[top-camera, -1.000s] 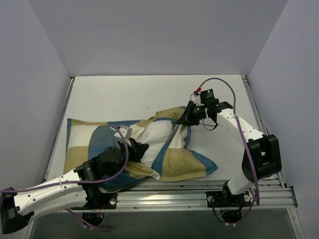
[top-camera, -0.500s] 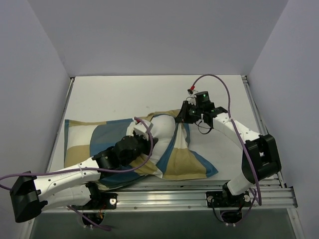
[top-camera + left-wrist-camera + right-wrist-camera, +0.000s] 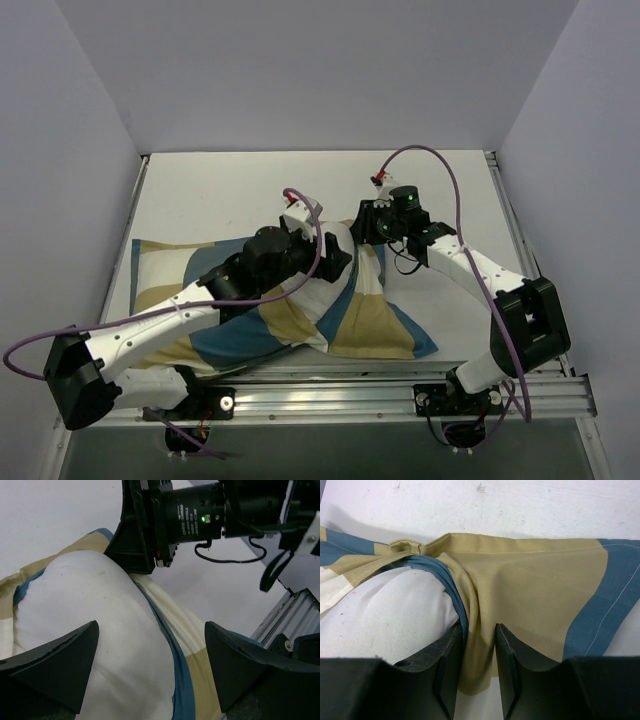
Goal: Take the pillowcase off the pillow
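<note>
Right hand [image 3: 476, 632] seemingly pinches bunched blue-tan pillowcase [image 3: 535, 580].

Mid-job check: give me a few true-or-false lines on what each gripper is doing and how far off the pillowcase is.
1. The right gripper is pinching bunched pillowcase fabric. True.
2. The left gripper is shut on the pillow. False: it is open, fingers spread over the bare white pillow.
3. Part of the pillow is exposed. True.
4. The pillowcase is fully off. False: only one end of the pillow shows; the rest is inside it.
</note>
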You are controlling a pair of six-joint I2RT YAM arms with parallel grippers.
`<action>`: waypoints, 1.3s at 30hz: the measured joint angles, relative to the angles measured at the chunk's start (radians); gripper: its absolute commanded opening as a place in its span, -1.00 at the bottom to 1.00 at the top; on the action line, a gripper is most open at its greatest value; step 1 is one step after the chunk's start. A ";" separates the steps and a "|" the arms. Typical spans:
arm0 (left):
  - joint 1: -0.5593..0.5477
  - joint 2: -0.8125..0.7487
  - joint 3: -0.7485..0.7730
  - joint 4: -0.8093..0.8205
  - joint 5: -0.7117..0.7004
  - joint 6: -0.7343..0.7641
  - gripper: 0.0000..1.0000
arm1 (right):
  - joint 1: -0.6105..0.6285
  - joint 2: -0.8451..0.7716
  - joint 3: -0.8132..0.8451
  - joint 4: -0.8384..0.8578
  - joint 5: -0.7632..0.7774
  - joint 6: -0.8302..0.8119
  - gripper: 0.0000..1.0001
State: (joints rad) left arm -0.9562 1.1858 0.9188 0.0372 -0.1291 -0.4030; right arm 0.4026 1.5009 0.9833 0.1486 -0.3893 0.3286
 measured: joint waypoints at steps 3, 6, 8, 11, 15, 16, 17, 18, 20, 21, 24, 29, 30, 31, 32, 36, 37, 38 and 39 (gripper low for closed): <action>0.045 0.090 0.117 -0.057 0.006 -0.003 0.88 | 0.006 0.000 -0.002 0.016 0.014 -0.013 -0.43; 0.084 0.202 0.238 -0.119 0.001 -0.003 0.88 | 0.011 -0.002 -0.008 0.026 0.027 -0.018 -0.43; 0.093 0.272 0.311 -0.166 -0.011 0.001 0.87 | 0.013 -0.003 -0.011 0.028 0.034 -0.020 -0.43; 0.094 0.353 0.380 -0.215 -0.044 0.013 0.88 | 0.017 -0.005 -0.016 0.034 0.043 -0.020 -0.43; 0.108 0.441 0.439 -0.291 -0.078 0.020 0.88 | 0.018 -0.005 -0.023 0.042 0.054 -0.022 -0.44; 0.115 0.463 0.452 -0.307 -0.080 0.019 0.89 | 0.018 -0.005 -0.024 0.043 0.057 -0.023 -0.44; 0.123 0.483 0.462 -0.322 -0.081 0.019 0.91 | 0.019 -0.005 -0.026 0.043 0.062 -0.024 -0.45; 0.129 0.499 0.465 -0.333 -0.082 0.019 0.96 | 0.019 -0.005 -0.026 0.043 0.066 -0.025 -0.45; 0.138 0.520 0.466 -0.352 -0.079 0.014 0.69 | 0.020 -0.005 -0.027 0.043 0.077 -0.028 -0.45; 0.141 0.527 0.466 -0.355 -0.076 0.006 0.55 | 0.021 -0.005 -0.027 0.043 0.085 -0.029 -0.45; 0.142 0.535 0.466 -0.355 -0.052 -0.006 -0.29 | 0.024 -0.005 -0.027 0.043 0.100 -0.032 -0.45; 0.142 0.540 0.430 -0.318 0.001 0.000 -0.95 | 0.034 -0.005 -0.027 0.042 0.146 -0.034 -0.32; 0.142 0.538 0.416 -0.302 0.009 0.003 -0.95 | 0.039 -0.005 -0.027 0.040 0.161 -0.037 -0.29; 0.142 0.532 0.397 -0.279 0.016 0.008 -0.95 | 0.044 -0.005 -0.027 0.038 0.180 -0.040 -0.28; 0.143 0.521 0.375 -0.260 0.022 0.015 -0.95 | 0.047 -0.005 -0.027 0.034 0.193 -0.042 -0.27; 0.144 0.417 0.264 -0.187 0.036 0.041 -0.95 | 0.061 -0.004 -0.027 0.022 0.213 -0.042 -0.29; 0.145 0.384 0.238 -0.179 0.037 0.047 -0.95 | 0.065 -0.003 -0.027 0.021 0.212 -0.040 -0.30; 0.145 0.353 0.211 -0.167 0.037 0.053 -0.95 | 0.071 -0.002 -0.026 0.020 0.209 -0.037 -0.32; 0.145 0.320 0.183 -0.157 0.037 0.059 -0.95 | 0.077 0.002 -0.024 0.021 0.206 -0.034 -0.38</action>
State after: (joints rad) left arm -0.8116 1.5059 1.1015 -0.1200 -0.0925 -0.3443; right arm 0.4793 1.5032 0.9588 0.1692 -0.1837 0.2951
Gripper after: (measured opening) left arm 0.093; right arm 0.352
